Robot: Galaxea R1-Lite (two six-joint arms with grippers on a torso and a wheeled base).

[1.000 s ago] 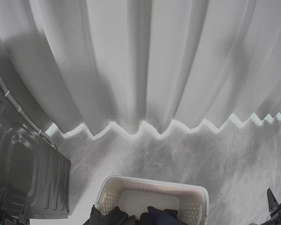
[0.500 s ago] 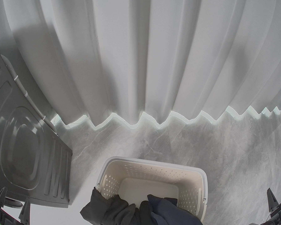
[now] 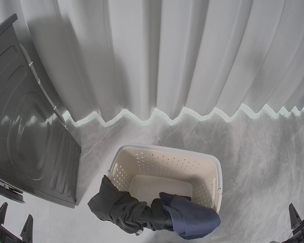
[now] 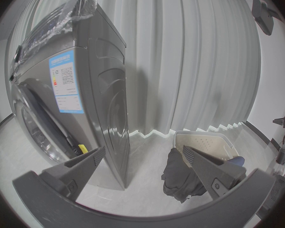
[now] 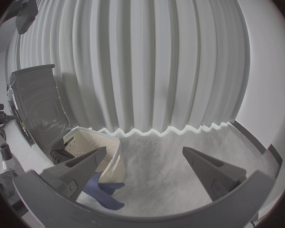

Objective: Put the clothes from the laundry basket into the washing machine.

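The left pincer (image 3: 15,216) hangs low at the near left edge of the floor (image 3: 260,159), its 2 fingers spread wide with nothing between them. The right pincer (image 3: 301,206) hangs at the near right edge, just as wide open and also holding nothing.

Between them, toward the near edge, the laundry basket (image 3: 165,151) stands upright on the floor. A black garment (image 3: 125,211) drapes over its near left corner and hangs down outside. A blue garment (image 3: 192,216) lies over the near rim, touching the black one.

Left of the basket and a little apart from it, the grey washing machine (image 3: 23,135) turns its side panel toward the basket. Its door is open.

A white pleated curtain (image 3: 158,51) hangs along the far edge of the floor.
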